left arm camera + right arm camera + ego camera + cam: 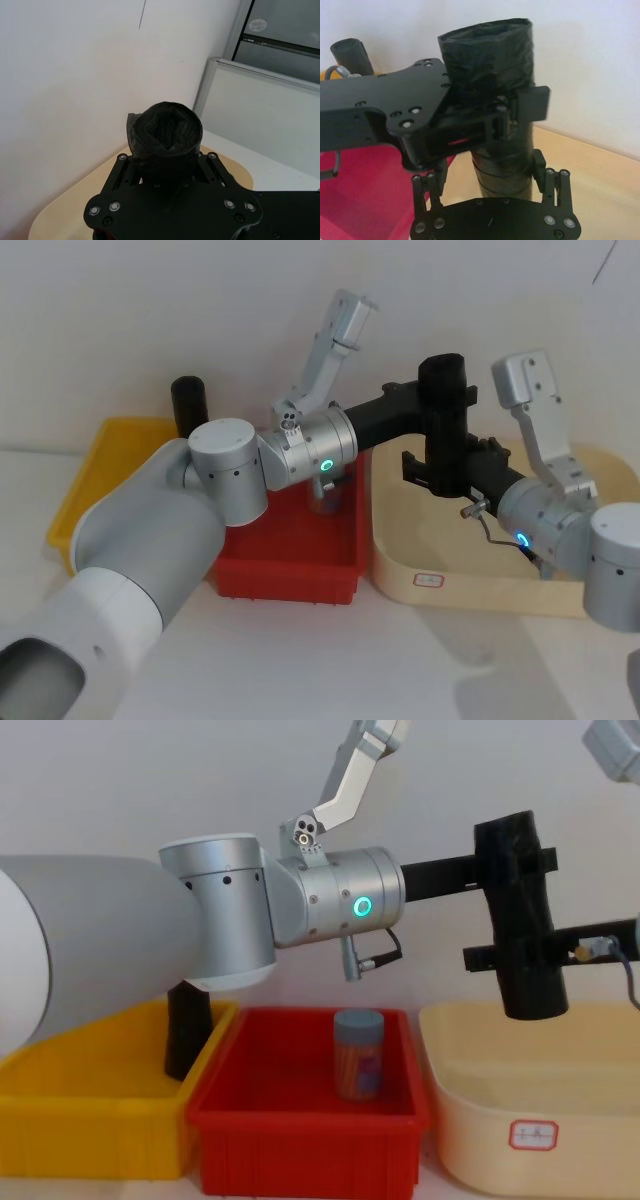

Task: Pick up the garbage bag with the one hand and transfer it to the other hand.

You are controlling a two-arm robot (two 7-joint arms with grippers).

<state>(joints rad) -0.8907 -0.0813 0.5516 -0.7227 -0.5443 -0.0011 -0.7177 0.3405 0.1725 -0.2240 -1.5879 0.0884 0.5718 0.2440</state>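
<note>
The garbage bag [445, 410] [520, 920], a matte black roll, hangs upright in the air above the beige tub. My left gripper [445, 392] [512, 860], on the green-lit arm, is shut on its upper part; the roll's top [167, 132] sticks out past the fingers. My right gripper [445, 472] [520, 958], on the blue-lit arm, reaches in lower down. Its fingers [550, 182] stand on either side of the roll's lower part [502, 172], with a gap showing on one side. The roll's bottom end hangs free below both grippers.
A second black roll [187, 400] [187, 1030] stands in the yellow bin [100, 470] [80, 1120] on the left. The red bin [290, 575] [300, 1140] in the middle holds a small jar [358, 1055]. The beige tub [470, 590] [530, 1150] lies on the right.
</note>
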